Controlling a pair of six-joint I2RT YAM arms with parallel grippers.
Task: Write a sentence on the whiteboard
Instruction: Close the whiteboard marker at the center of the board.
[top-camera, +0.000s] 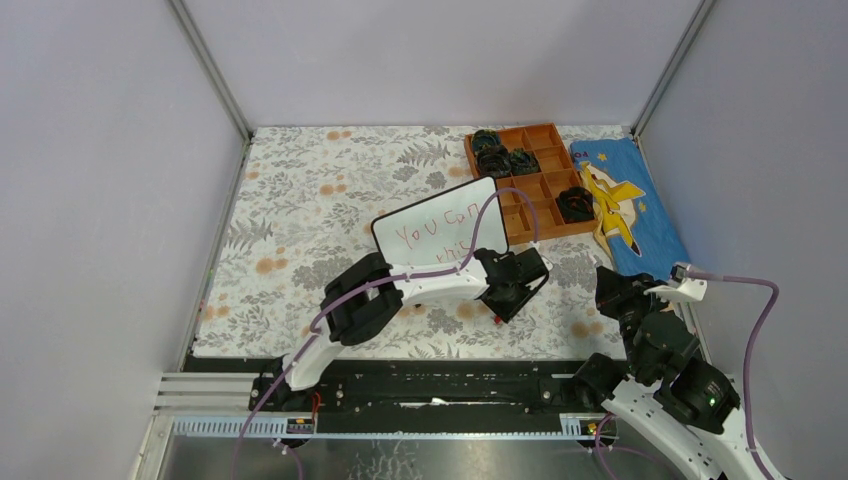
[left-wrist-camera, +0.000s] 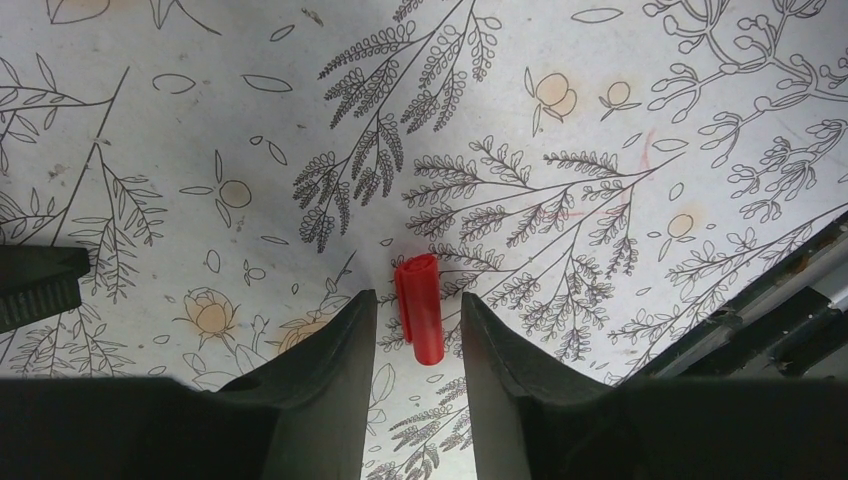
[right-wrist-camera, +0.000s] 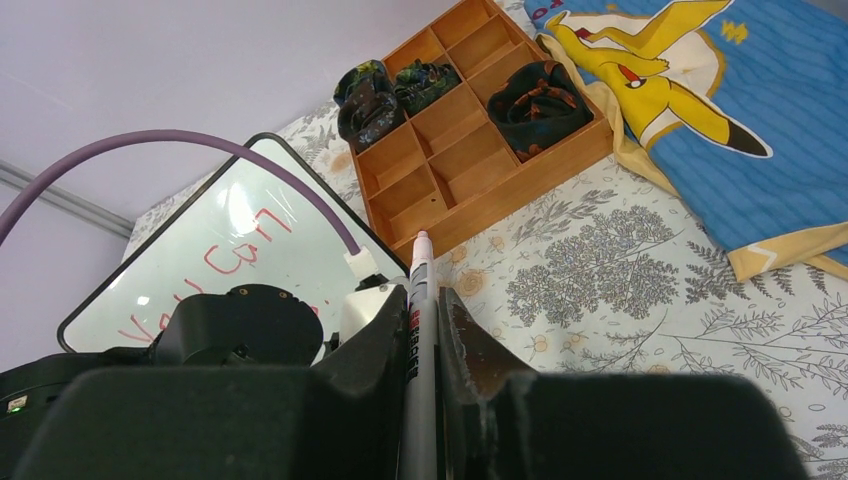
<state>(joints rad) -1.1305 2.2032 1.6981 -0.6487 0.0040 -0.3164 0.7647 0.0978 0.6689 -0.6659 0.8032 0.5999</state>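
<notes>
Lena: Pale walls close in a surface (top-camera: 300, 200) covered in a grey leaf-and-flower print. What's the biggest thing lying on it?

Omar: At the far right, a blue cloth (top-camera: 652, 218) with a yellow cartoon figure. Just left of it sits a brown compartment tray (top-camera: 548, 232), with dark bundles (top-camera: 493, 155) in a few cells.

Lena: And the whiteboard?

Omar: The whiteboard (top-camera: 435, 205) lies askew around the middle, its right corner just beside the tray's left wall. The sentence (top-camera: 440, 225) is in red. The top line reads "You can". The lower line is partly hidden by the left arm (top-camera: 430, 282), which reaches across the board's near edge.

Lena: The left gripper?

Omar: The left gripper (left-wrist-camera: 418, 297) points down at the print on the near side of the board. Its jaws are spread, one finger on each side of a small red cap (left-wrist-camera: 419, 315) lying on the surface. A thin gap shows on both sides, so neither finger touches it.

Lena: The right one?

Omar: The right gripper (right-wrist-camera: 425, 300) hangs at the near right, well apart from the board. It is pinching a white marker (right-wrist-camera: 421, 272) that sticks out between its fingers, tip toward the tray.
</notes>
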